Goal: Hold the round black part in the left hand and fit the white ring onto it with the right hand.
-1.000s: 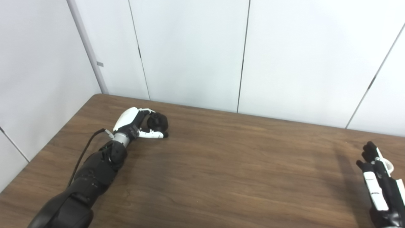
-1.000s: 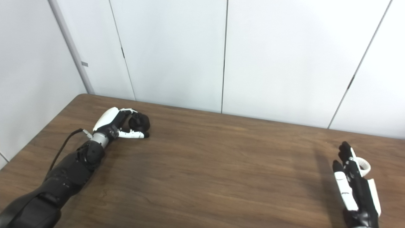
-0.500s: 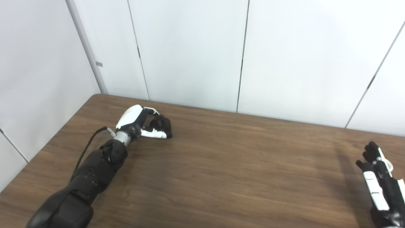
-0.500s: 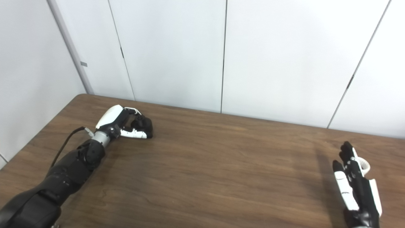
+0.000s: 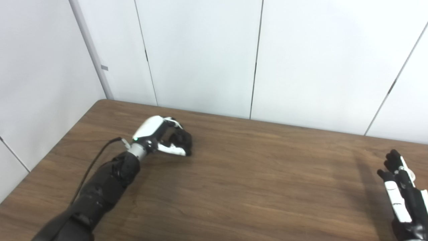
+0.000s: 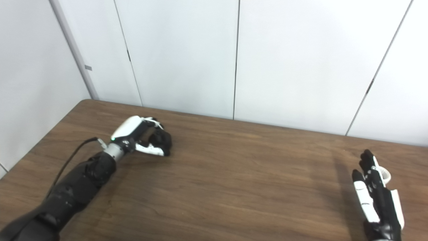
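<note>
On the far left of the wooden table [image 5: 234, 187], my left hand [image 5: 162, 137] is curled around the round black part [image 5: 183, 142] — my fingers [image 5: 170, 122] wrap over its top and my thumb runs along its near side, so the part is gripped and only its dark right edge shows past the fingers. Whether the part touches the tabletop or sits just above it, I cannot tell. A small green light glows at the wrist, and a black cable [image 5: 95, 165] loops off the forearm toward the left edge of the table.

Well apart from that, at the near right corner, my right hand [image 6: 376, 197] stands on edge with its fingers stretched straight and close together, pointing away from me, holding nothing. Just beyond it on the right lies the white ring [image 6: 386, 175], flat on the table and mostly hidden behind the fingers.

The two views differ here — the right eye view shows a clear curved arc of the ring past the hand, while the left eye view gives only a thin pale sliver at the frame's edge, where the hand itself is partly cut off. White wall panels [image 5: 200, 50] rise behind the table's far edge.
</note>
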Robot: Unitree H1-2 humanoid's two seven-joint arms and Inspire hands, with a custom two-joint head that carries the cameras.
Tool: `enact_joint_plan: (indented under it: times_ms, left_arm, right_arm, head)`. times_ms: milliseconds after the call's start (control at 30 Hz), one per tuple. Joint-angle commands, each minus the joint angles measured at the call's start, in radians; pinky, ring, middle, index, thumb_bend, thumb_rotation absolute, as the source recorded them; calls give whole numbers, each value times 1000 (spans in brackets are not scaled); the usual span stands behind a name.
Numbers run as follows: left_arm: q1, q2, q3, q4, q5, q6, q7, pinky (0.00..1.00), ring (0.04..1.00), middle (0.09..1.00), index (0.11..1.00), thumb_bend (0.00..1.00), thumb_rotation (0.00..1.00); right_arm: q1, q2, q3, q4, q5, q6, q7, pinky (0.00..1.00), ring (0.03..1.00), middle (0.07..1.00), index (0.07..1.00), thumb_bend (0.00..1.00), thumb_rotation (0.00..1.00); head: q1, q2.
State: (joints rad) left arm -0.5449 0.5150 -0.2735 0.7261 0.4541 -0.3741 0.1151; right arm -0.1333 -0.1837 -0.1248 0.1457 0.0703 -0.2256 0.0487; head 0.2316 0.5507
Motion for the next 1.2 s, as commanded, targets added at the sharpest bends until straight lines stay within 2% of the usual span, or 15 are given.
enact_joint_plan:
  times_ms: [0,133,367,500,667,967,1167]
  left_arm:
    - [-17,-3,7,-73,13,-14,2,998,959,814,479,524,50]
    - [19,-33,10,-168,32,-11,-19,1000,979,833,478,524,51]
    - [68,-76,10,-287,31,-6,-85,1000,1000,855,478,524,52]
    - [87,-95,-6,-300,29,-54,-102,1000,1000,864,479,524,54]
    - [111,-113,-23,-324,45,-83,-120,1000,1000,860,479,525,58]
    - [145,-132,-52,-406,41,-68,-212,1000,1000,865,479,525,56]
    - [164,-146,-64,-444,35,-65,-273,1000,1000,869,480,524,56]
  right_arm:
    - [60,35,12,29,2,2,-7,914,975,968,963,341,765]
    - [63,39,13,22,7,12,-5,939,984,973,968,351,765]
    - [64,47,18,18,-9,10,-13,912,977,971,966,343,757]
    - [66,58,20,10,-9,8,-16,915,976,967,965,344,758]
    - [70,70,32,-14,-43,18,-30,922,982,974,971,317,767]
    - [78,94,37,-32,-67,20,-48,903,973,969,963,372,773]
    - [80,105,42,-53,-109,44,-70,904,964,958,952,402,799]
  head:
    - [-5,2]
    - [-21,5]
    - [-52,6]
    - [-86,13]
    - [-121,17]
    - [-170,30]
    - [-193,41]
